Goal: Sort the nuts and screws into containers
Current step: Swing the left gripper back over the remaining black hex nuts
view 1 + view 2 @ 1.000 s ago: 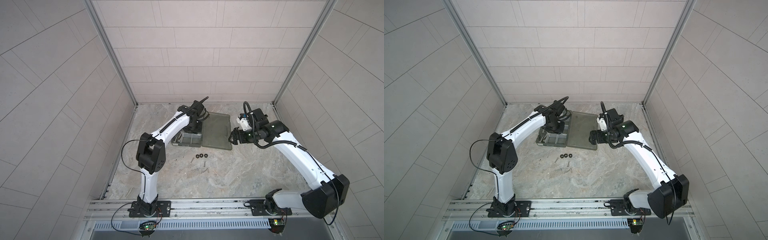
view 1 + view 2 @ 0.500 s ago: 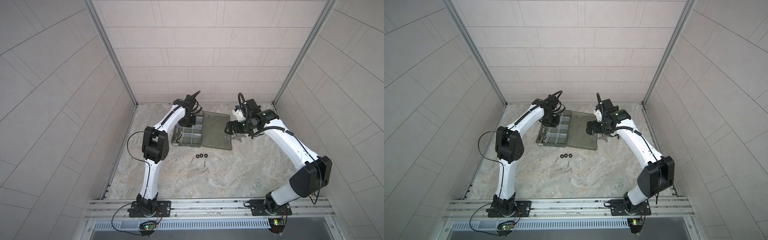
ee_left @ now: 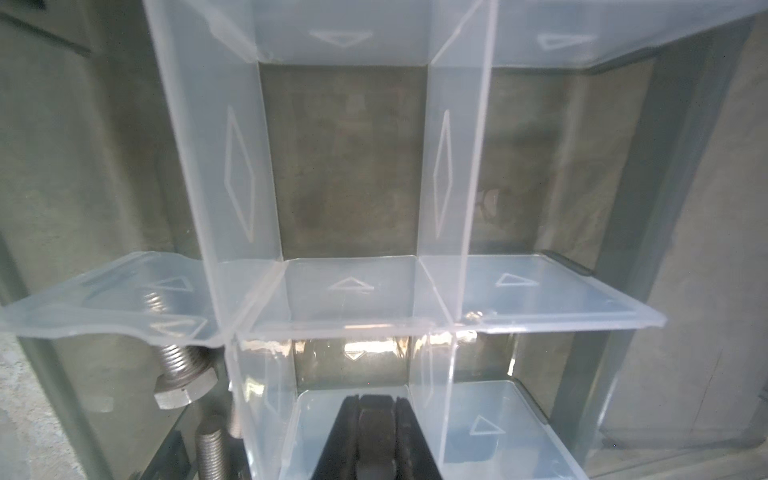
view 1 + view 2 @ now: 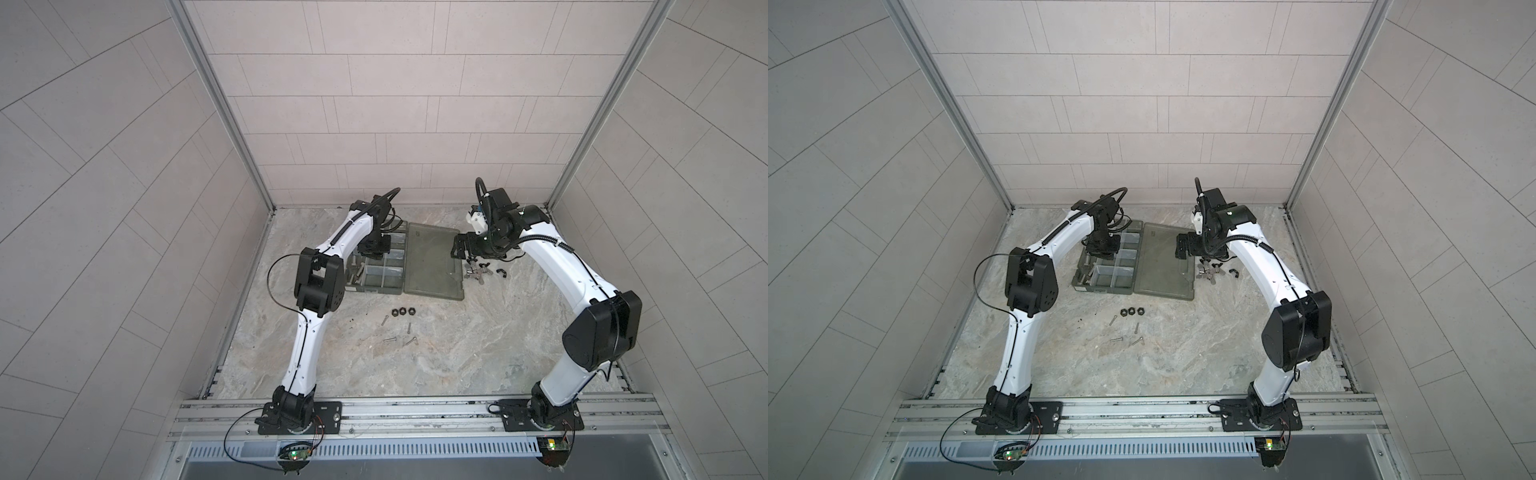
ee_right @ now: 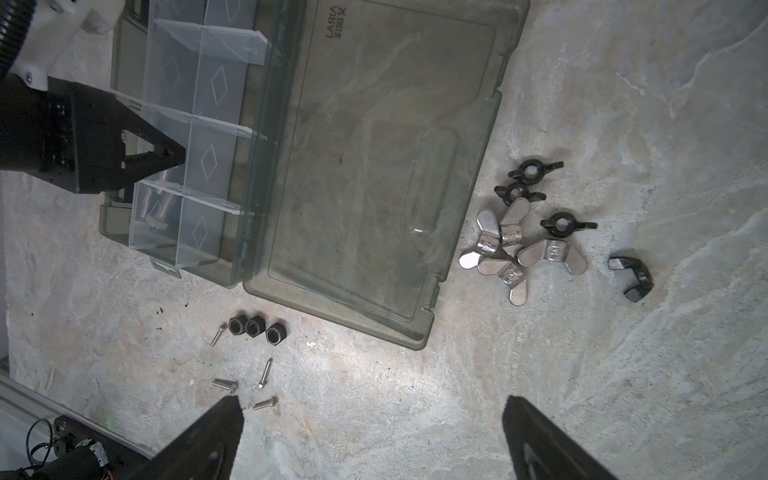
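Nearest the robot's bases, four thin screws (image 5: 264, 374) lie scattered on the stone table (image 4: 457, 353). Just beyond them three black nuts (image 5: 253, 326) sit in a row, close to the open case's near edge. In the case, the compartments (image 5: 199, 166) take the left half, and thick bolts (image 3: 183, 374) lie in a near left-hand one. The flat lid (image 5: 374, 187) takes the right half. The left gripper (image 3: 376, 405) points down among the dividers, its fingers close together with something dark between them. I cannot tell whether that is a held piece. The right gripper (image 5: 365, 440) hangs spread wide and empty over the lid's right edge, beside a heap of silver and black wing nuts (image 5: 511, 245).
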Controlling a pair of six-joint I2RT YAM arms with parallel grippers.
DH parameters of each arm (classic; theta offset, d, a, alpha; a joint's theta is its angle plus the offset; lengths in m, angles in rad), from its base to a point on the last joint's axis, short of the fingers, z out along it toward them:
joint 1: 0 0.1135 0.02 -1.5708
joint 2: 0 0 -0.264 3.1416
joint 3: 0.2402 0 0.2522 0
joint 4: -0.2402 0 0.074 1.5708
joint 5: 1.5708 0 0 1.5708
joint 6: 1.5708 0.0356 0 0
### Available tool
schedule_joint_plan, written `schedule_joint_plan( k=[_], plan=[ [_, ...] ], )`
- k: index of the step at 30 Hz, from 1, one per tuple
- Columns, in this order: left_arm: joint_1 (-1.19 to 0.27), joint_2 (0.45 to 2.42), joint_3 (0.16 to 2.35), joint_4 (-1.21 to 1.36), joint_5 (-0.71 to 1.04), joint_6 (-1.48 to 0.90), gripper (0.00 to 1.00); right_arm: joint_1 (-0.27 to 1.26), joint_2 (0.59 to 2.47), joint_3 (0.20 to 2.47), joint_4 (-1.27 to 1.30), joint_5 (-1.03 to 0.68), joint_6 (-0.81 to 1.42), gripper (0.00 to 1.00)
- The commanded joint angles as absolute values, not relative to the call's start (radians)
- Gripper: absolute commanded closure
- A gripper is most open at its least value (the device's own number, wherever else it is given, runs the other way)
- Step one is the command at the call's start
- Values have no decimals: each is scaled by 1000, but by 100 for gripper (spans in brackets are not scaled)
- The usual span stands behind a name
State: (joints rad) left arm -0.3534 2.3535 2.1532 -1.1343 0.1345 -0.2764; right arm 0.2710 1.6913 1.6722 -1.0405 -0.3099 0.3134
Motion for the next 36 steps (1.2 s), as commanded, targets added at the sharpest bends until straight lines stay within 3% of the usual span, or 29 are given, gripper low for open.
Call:
schedule_joint_plan(
  k=[1, 4, 13, 24, 31, 36],
  plan=[
    [-347, 2358, 2183, -1180, 135, -256, 71, 265, 1697, 1689, -1076, -310, 301, 1],
    [-347, 2349, 2191, -1183, 127, -256, 57, 261, 1698, 1692, -1076, -309, 302, 1],
    [-364, 2221, 2126, -1192, 116, -273, 57, 259, 1662, 1651, -1070, -330, 312, 1],
    [-541, 1895, 1637, -1015, 80, -303, 55, 269, 1493, 1419, -1004, -358, 363, 1],
    [-606, 1767, 1348, -863, 101, -323, 53, 293, 1340, 1248, -965, -360, 385, 1],
    [-611, 1746, 1262, -793, 146, -309, 47, 298, 1249, 1191, -966, -358, 394, 1]
  ],
)
